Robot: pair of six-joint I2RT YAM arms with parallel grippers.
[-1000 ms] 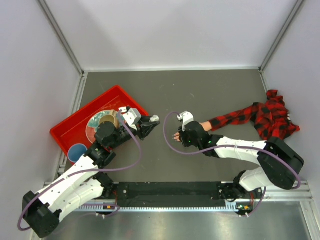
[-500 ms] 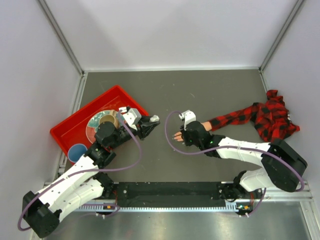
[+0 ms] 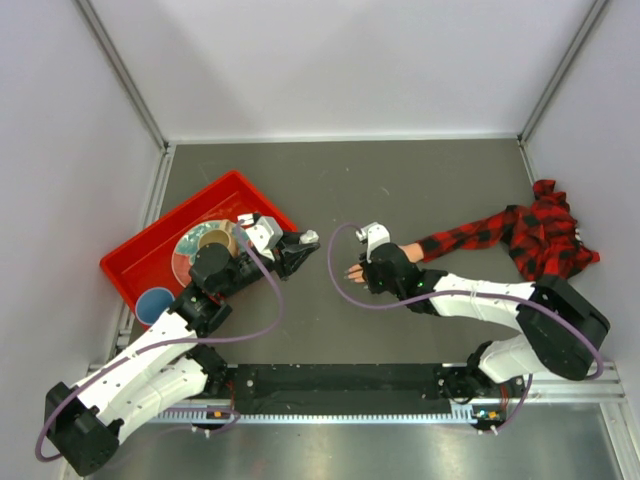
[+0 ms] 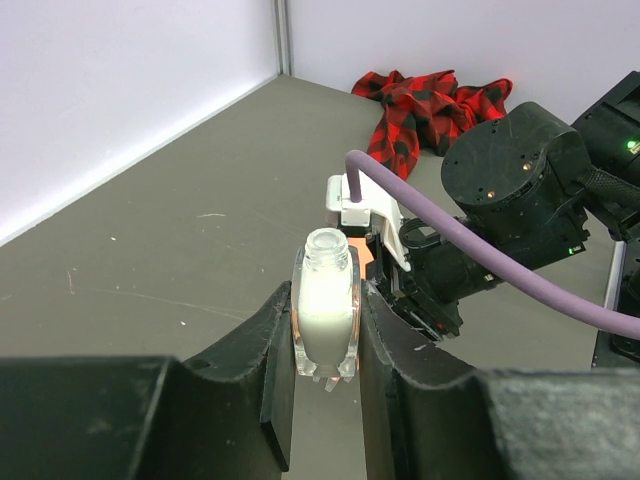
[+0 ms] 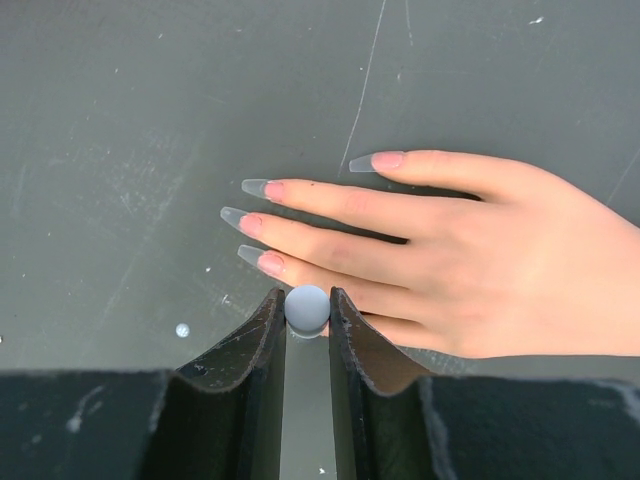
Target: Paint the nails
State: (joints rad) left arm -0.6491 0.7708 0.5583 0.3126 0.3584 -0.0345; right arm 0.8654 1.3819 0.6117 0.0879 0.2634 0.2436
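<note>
The peach fake hand lies flat on the dark table, fingers pointing left, with its plaid sleeve trailing right. Its long pale nails show just ahead of my right gripper, which is shut on a small round grey-white brush cap over the lowest finger. In the top view the right gripper covers most of the hand. To the left, my left gripper is shut on an uncapped clear bottle of white polish, held upright above the table. The brush tip is hidden.
A red tray at the left holds a plate with a bowl and a blue cup. The plaid sleeve bunches into a heap at the right wall. White walls close in the table on three sides.
The right gripper shifted slightly right over the fingers and came back. The left arm and bottle have not moved.
</note>
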